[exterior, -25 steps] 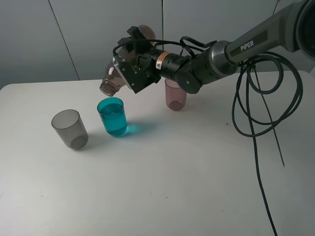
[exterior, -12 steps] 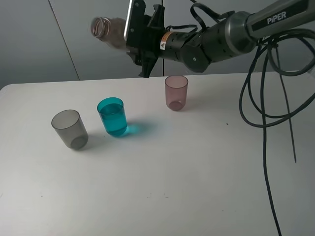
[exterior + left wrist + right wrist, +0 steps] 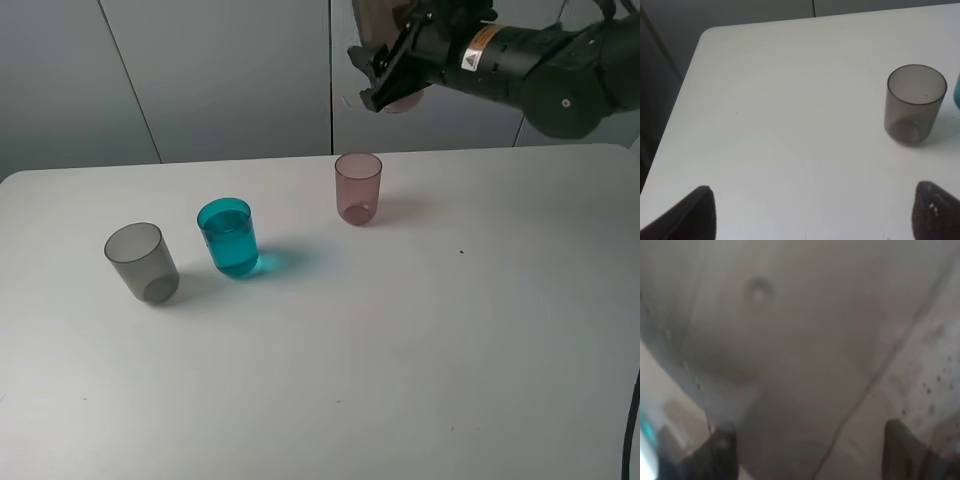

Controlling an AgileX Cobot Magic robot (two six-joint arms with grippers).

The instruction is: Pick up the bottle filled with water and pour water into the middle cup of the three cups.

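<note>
My right gripper (image 3: 400,65) is shut on the smoky brown-grey bottle (image 3: 376,20) and holds it high above the back of the table, over the pinkish-mauve cup (image 3: 357,188). In the right wrist view the bottle (image 3: 800,340) fills the frame between the fingers, blurred. The teal middle cup (image 3: 230,238) stands upright and holds water nearly to the rim. The grey cup (image 3: 142,262) stands to its left, empty. My left gripper (image 3: 815,220) is open and empty, low over the table, with the grey cup (image 3: 915,104) in front of it.
The white table (image 3: 400,330) bears only the three cups. The table's left edge and rounded corner (image 3: 705,37) show in the left wrist view. A sliver of the teal cup (image 3: 957,90) shows at that view's border.
My right arm has lifted the bottle away from above the teal cup, up and to the right, turning it out of its pouring tilt. The cups have not moved.
</note>
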